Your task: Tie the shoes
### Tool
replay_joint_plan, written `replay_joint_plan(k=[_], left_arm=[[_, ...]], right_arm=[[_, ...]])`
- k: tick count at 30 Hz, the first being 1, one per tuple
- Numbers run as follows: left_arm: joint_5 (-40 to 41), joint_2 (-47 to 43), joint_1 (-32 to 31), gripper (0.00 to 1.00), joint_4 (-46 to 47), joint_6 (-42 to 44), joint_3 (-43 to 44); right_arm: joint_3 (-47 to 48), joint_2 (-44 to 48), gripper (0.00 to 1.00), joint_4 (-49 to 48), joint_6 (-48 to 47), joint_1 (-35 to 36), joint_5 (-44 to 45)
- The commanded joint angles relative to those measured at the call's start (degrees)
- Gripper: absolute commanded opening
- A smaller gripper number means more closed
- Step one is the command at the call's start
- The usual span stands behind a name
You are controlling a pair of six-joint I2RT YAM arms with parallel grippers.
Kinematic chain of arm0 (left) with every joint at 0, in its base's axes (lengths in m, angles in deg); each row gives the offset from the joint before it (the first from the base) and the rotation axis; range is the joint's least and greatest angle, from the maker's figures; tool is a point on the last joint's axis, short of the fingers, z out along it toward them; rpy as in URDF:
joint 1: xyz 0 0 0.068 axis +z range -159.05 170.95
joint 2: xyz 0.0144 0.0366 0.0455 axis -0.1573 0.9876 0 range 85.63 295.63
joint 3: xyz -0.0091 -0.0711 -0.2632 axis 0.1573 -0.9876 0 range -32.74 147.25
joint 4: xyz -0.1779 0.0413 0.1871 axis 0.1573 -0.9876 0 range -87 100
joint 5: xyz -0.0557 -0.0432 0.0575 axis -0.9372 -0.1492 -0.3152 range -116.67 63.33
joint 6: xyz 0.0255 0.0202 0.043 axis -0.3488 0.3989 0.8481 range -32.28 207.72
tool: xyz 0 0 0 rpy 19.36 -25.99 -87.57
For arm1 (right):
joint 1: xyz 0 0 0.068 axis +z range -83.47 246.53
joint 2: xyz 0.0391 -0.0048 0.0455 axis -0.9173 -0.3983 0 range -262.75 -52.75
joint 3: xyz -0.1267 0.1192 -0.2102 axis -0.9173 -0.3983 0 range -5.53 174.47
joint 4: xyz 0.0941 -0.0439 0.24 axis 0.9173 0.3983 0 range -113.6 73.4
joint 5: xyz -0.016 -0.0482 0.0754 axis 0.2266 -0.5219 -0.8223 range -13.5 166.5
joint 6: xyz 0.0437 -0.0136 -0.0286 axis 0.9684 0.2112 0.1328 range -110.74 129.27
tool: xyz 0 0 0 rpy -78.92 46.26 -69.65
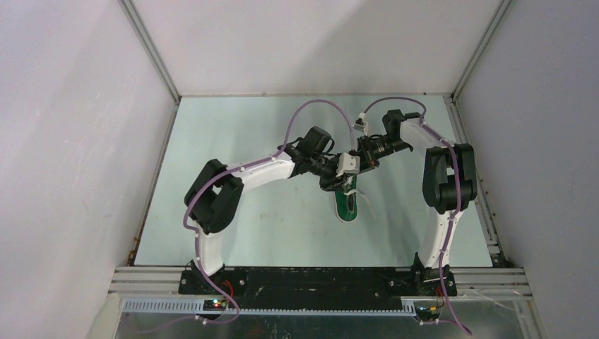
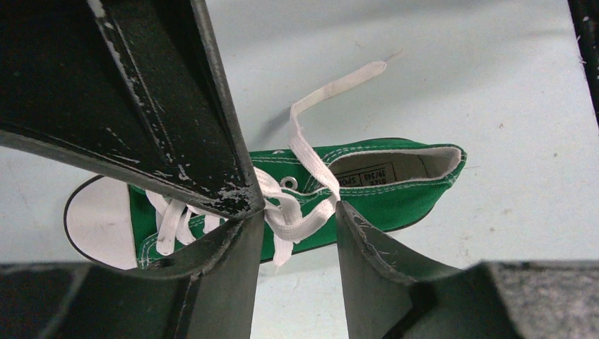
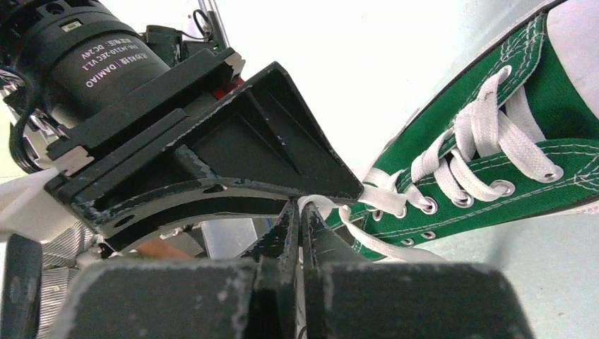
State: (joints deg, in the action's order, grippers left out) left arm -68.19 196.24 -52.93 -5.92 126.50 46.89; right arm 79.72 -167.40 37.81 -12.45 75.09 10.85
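Right wrist view: our right gripper pinched one white lace of the green sneaker, lying centrally on the table. Our left gripper straddled the crossed laces, half-open. Next, we judged, it needed closing on the other strand.

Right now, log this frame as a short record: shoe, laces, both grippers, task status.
shoe: green sneaker, on the table
laces: white laces, no bow visible; one end lies loose on the table
right gripper: shut on the white laces near the top eyelets
left gripper: open, fingers either side of the lace crossing
status: not tied yet
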Motion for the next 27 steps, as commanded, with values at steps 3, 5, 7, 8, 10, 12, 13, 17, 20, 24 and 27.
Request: replay_joint_plan(k=[3, 5, 7, 8, 10, 12, 13, 17, 20, 24, 27], left_arm=[[1.74, 0.54, -0.78, 0.45, -1.25, 4.61, 3.25], [2.02, 0.65, -0.94, 0.43, -1.67, 5.4, 3.37], [1.95, 0.66, -0.95, 0.4, -2.0, 6.19, 3.36], [1.92, 0.66, -0.99, 0.39, -2.25, 6.42, 3.35], [1.62, 0.59, -1.01, 0.39, -2.75, 7.47, 3.38], [0.77, 0.72, -1.0, 0.4, -4.41, 9.47, 3.7], [0.4, 0.74, -0.96, 0.43, -4.92, 10.83, 3.84], [-0.65, 0.88, -0.96, 0.45, -7.64, 13.94, 4.36], [0.02, 0.9, -1.1, 0.46, -7.66, 15.01, 4.39], [1.1, 1.0, -1.33, 0.47, -7.34, 15.96, 4.26], [1.85, 1.11, -1.69, 0.48, -7.26, 17.1, 4.14]], right_arm=[[3.16, -1.15, 0.0, 0.74, 0.3, 0.06, -2.2], [3.24, -1.18, 0.0, 0.88, 0.15, -0.05, -2.13], [3.14, -1.07, 0.0, 0.97, 0.06, -0.2, -2.14], [3.07, -0.98, 0.0, 0.98, 0.08, -0.25, -2.13], [2.89, -0.93, 0.0, 1.14, 0.03, -0.43, -2.14], [2.64, -0.83, 0.0, 1.17, -0.12, -0.55, -2.05], [2.53, -0.79, 0.0, 1.17, -0.05, -0.65, -2.03], [2.46, -0.72, 0.0, 1.26, -0.11, -0.66, -2.03], [2.46, -0.81, 0.0, 1.26, -0.02, -0.72, -2.09], [2.53, -1.01, 0.0, 1.3, -0.03, -0.7, -2.12], [2.55, -1.14, 0.0, 1.26, 0.03, -0.66, -2.19]])
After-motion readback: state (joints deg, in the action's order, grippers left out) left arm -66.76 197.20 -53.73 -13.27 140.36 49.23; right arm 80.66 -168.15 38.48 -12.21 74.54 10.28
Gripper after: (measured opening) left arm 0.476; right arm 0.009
